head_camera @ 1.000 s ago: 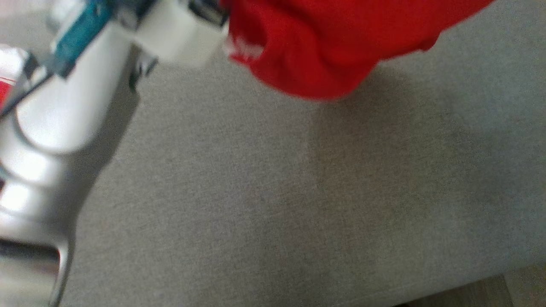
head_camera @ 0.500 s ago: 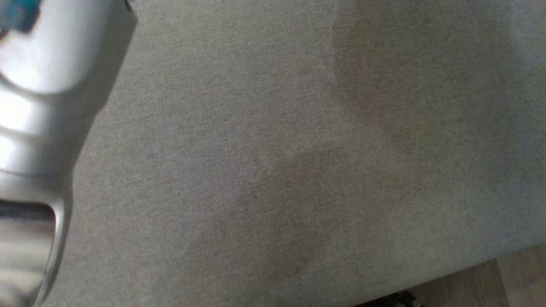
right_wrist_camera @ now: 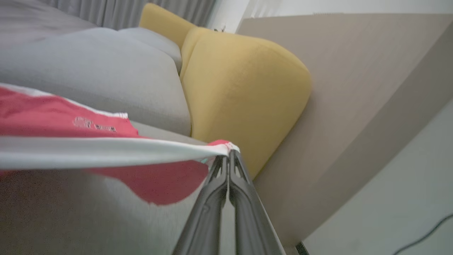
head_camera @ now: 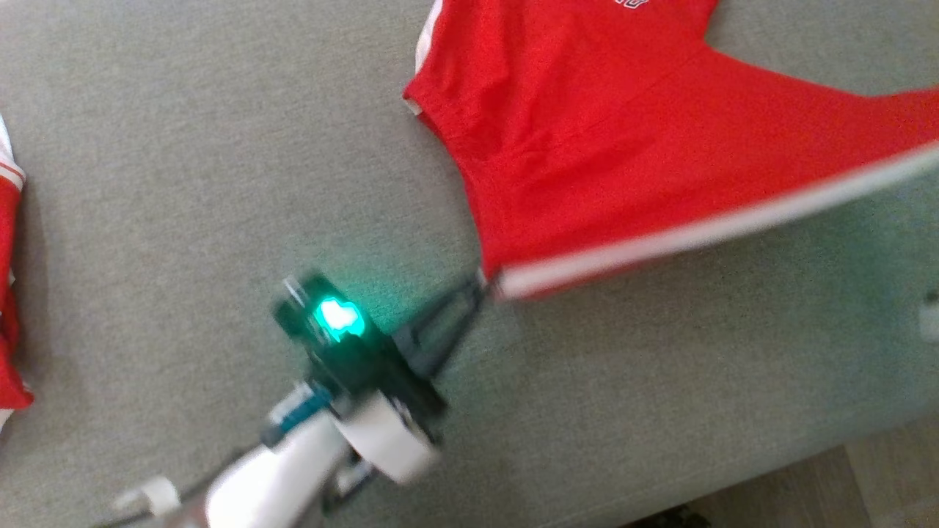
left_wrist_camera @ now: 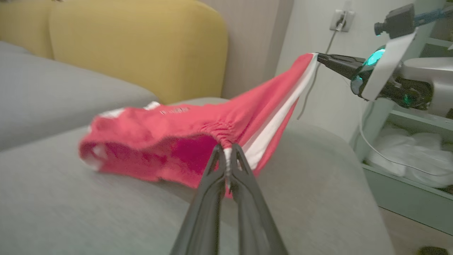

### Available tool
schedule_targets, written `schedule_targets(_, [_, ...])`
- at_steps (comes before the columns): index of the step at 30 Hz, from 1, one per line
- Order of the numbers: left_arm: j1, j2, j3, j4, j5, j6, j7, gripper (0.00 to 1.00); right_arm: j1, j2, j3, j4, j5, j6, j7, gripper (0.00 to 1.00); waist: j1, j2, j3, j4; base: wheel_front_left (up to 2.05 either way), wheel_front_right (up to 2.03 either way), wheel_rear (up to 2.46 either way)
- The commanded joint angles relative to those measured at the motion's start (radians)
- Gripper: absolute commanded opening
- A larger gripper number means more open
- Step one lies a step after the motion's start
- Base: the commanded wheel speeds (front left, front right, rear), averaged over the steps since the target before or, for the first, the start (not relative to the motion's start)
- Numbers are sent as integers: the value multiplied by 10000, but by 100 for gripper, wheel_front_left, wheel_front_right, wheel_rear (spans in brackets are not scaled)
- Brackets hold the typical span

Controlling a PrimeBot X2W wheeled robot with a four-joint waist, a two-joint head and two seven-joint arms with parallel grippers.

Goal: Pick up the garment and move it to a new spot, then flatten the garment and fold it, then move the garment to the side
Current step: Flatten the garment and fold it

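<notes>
The grey sofa seat [head_camera: 220, 183] lies under your head view as it did a second ago, and the camera has barely moved, so read the whole shift as cloth moving. What has really changed is the garment [head_camera: 587, 147]. A second ago it hung as a bunched red lump at the top of the view. Now it is opened out over the far right of the seat, with its chest end lying on the cushion and its near side lifted clear.

That side, with its white band [head_camera: 697, 235], runs taut from near the centre out to the right. The left fingers [head_camera: 451, 315] are clenched on its left corner, with the cloth puckered at their tips in the left wrist view. The right fingers [right_wrist_camera: 212, 184] are pinched tight on the other corner, off to the right. Another red garment [head_camera: 7, 345] lies at the left edge of the seat, well apart.

I judge the move to a new spot nearly done and the flattening begun. You have the side stretched, so lowering both corners evenly should lay it flat. Watch the far sleeve end, which looks rumpled in the left wrist view.
</notes>
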Motion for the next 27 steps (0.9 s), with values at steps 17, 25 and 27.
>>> schedule_targets(17, [-1232, -1366, 284, -46, -1422, -36, 283, 0, -1181, -1195, 38, 459, -167, -9, 1295, 0, 2, -1, 475, 1298, 0, 0, 0])
schedule_targets(25, [-2983, -2253, 906, 1588, -1845, 187, 271, 0, -3967, -2455, 1561, 2678, 80, -9, 1763, 0, 2, -1, 1225, 2159, 0, 0, 0])
schedule_targets(27, [-3295, -2374, 951, 1902, -1908, 267, 228, 0, -4551, -2606, 1873, 3094, 48, -9, 1782, 0, 2, -1, 1382, 2324, 0, 0, 0])
